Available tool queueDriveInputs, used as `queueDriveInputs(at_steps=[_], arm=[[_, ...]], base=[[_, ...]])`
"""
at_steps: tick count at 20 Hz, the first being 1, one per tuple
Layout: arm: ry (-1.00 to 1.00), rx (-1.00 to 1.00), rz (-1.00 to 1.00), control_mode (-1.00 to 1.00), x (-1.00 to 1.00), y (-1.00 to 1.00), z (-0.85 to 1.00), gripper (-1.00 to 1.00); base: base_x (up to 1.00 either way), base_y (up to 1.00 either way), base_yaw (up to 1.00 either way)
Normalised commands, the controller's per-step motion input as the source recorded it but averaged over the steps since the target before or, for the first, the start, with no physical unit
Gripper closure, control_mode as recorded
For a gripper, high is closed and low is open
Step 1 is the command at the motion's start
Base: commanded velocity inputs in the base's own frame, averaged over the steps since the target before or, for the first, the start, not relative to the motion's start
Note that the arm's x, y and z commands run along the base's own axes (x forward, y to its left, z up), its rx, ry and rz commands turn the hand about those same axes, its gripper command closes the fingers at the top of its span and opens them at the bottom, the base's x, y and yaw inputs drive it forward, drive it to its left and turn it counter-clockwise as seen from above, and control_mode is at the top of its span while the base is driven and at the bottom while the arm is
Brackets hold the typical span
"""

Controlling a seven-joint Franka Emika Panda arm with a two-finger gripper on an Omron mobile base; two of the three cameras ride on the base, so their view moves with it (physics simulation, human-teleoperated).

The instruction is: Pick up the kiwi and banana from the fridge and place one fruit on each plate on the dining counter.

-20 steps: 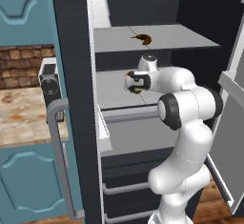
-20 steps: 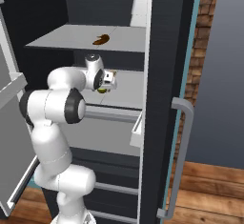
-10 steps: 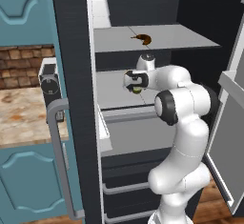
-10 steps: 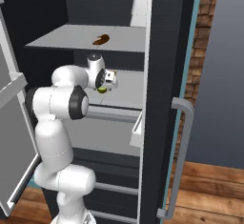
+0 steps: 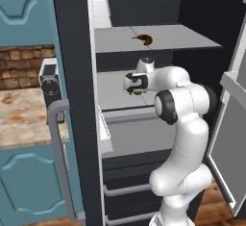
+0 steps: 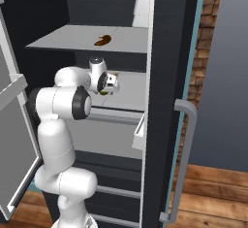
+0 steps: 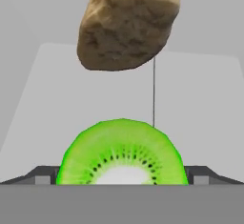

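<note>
Lime-green cut kiwi (image 7: 122, 152) btwn your two-finger gripper (image 7: 122, 176) tips | jaws wide apart, not clamped | tan lumpy item (image 7: 127, 22) beyond | dark brown banana (image 5: 143, 39) on grey shelf (image 5: 168, 35) above.

We see the kiwi (image 7: 122, 151) cut face glossy and wet-looking, the potato-like lump (image 7: 127, 22) rough and matt. The fridge (image 5: 77, 37) shell looks matt charcoal, its shelf (image 7: 200, 104) smooth grey plastic, the handle (image 6: 186, 139) satin metal. The surface (image 5: 21, 117) is polished marbled stone.

The kiwi (image 7: 122, 152) is cut off along its lower part; the lumpy tan item (image 7: 127, 23) is cropped at the top edge.
</note>
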Motion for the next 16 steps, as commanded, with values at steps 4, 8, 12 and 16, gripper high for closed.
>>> queueDriveInputs(at_steps=[4,8,12,16], arm=[[0.01,0.00,0.00,-1.00,0.01,0.08,-0.22,1.00],[0.00,0.00,0.00,-1.00,0.00,0.00,-0.14,1.00],[-0.15,0.08,0.00,-1.00,-0.30,-0.05,0.08,1.00],[-0.16,0.16,0.00,-1.00,-0.73,-0.20,0.49,1.00]], base=[[0.00,0.00,0.00],[0.00,0.00,0.00],[0.00,0.00,0.00],[0.00,0.00,0.00]])
